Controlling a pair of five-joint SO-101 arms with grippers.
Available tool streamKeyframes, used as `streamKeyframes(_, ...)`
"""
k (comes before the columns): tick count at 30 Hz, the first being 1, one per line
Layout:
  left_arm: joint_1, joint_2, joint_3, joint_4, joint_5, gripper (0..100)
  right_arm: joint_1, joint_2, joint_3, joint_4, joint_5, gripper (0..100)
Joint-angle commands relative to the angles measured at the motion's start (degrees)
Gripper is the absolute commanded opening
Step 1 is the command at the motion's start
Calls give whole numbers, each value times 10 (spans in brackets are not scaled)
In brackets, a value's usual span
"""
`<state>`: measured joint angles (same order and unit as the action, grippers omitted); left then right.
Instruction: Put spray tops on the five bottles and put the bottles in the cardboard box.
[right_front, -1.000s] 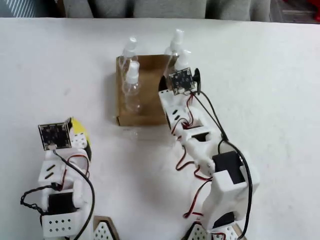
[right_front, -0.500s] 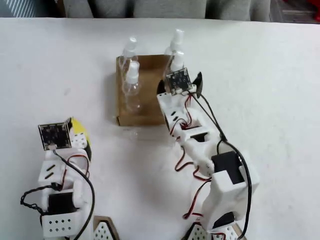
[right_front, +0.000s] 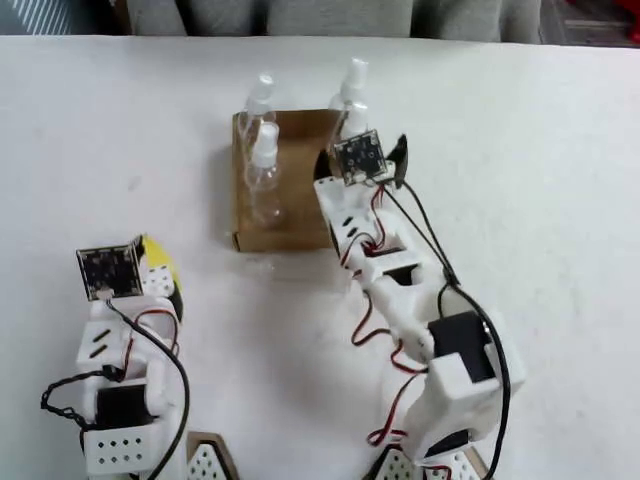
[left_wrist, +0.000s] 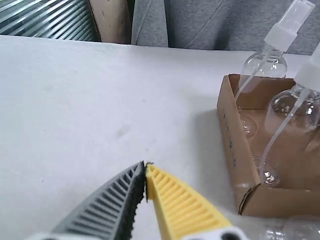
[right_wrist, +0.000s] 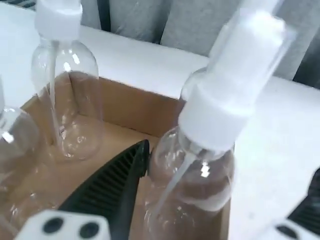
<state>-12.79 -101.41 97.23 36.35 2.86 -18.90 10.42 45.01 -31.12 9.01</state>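
Bottle (right_wrist: 200, 185) stands inside the spread right end effector (right_wrist: 227, 160); left end effector (left_wrist: 145, 167) pressed together.

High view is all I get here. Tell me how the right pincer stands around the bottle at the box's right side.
Observer: In the right wrist view, the right pincer is open. Its black finger is inside the cardboard box beside the capped bottle, and its other finger is well clear of it.
Operator: Now report the left pincer.
Observer: In the left wrist view, the left pincer is shut, with its grey and yellow fingertips meeting above the table and holding nothing.
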Motion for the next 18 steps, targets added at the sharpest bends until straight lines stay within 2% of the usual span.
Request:
streamKeyframes(1,-7,-8,-1,-18,-6,22,-6,-47,-5,33,0,427)
streamKeyframes(5,-7,-8,-1,-18,-6,22,-6,-63,-6,44,-31,427)
streamKeyframes(18,-7,-8,-1,-18,-6,22,-3,-100,5,44,-38,427)
